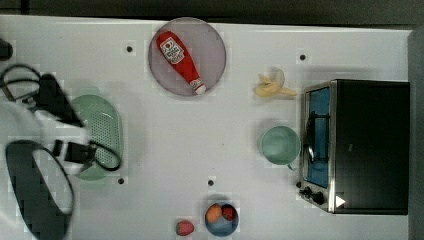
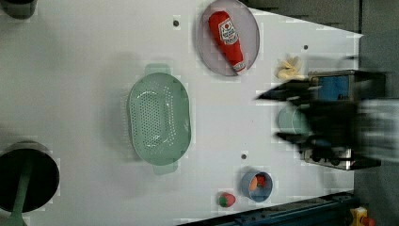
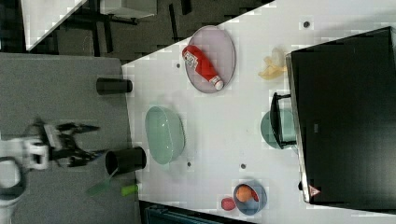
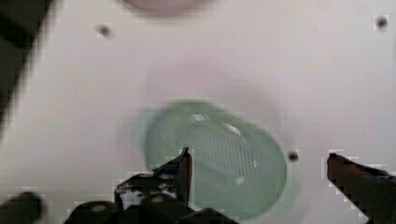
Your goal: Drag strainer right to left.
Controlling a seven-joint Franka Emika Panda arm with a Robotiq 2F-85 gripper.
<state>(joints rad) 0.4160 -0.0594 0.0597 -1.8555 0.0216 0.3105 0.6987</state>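
Strainer (image 4: 219, 158) lies under the gripper (image 4: 259, 163), whose jaws stand spread wide with nothing between them, raised clear above it. It sits on the white table (image 1: 200, 150) near the top view's left edge, partly behind the arm. Farther off in the top view, a ketchup bottle (image 1: 179, 59) lies on a grey plate (image 1: 212, 45), and a green cup (image 1: 280, 145) stands beside the toaster oven (image 1: 370, 145).

The pale mint-green oval strainer (image 2: 160, 120), dotted with small holes, sits upright and empty on the white tabletop (image 2: 84, 70) toward the top view's left.
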